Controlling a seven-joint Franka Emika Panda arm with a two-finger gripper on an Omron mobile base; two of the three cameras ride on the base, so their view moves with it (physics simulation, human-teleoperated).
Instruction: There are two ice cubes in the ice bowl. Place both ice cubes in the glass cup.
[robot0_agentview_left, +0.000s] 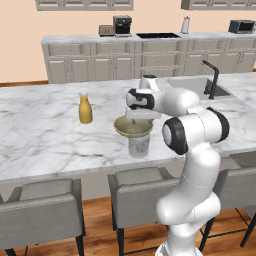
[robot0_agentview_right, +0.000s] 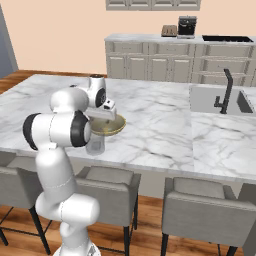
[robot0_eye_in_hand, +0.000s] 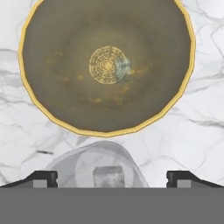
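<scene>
The olive-yellow ice bowl (robot0_eye_in_hand: 65, 105) lies under my hand, and one pale ice cube (robot0_eye_in_hand: 124, 68) rests near the middle of its floor. Just nearer to me stands the clear glass cup (robot0_eye_in_hand: 70, 164), with the other ice cube (robot0_eye_in_hand: 108, 177) seen inside its outline. My gripper (robot0_eye_in_hand: 111, 179) hangs open above the glass, fingertips (robot0_eye_in_hand: 41, 178) spread wide and touching nothing. From the base, the bowl (robot0_agentview_left: 120, 129) and the glass (robot0_agentview_left: 139, 146) stand close together near the counter's front edge, below the gripper (robot0_agentview_left: 138, 118). The same bowl (robot0_agentview_right: 116, 128) and glass (robot0_agentview_right: 95, 146) appear from the right side.
An orange glass bottle (robot0_agentview_left: 85, 109) stands on the marble island to the left of the bowl. A sink with a black faucet (robot0_agentview_left: 212, 80) is set in the counter to the right. Grey chairs (robot0_agentview_left: 140, 185) line the near side below the counter edge.
</scene>
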